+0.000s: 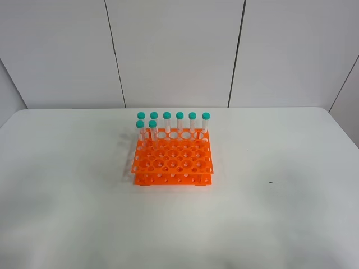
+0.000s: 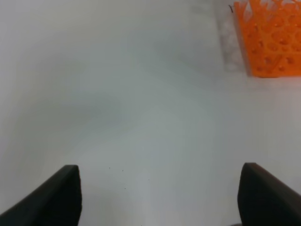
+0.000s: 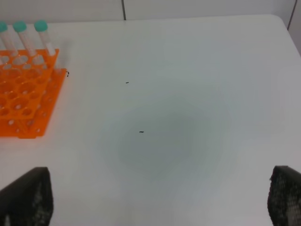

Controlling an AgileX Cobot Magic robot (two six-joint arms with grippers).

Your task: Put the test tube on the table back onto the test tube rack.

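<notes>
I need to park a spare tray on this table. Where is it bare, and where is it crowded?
The table is bare left, right and in front of the rack. Behind the rack a narrower bare strip runs to the wall. Crowded: the rack's back rows, where the tubes stand. Its front rows are empty holes.

Left pincer (image 2: pixel 160 197): smooth black wedge-shaped fingers. Right pincer (image 3: pixel 160 200): black fingers, rough grainy surface.
</notes>
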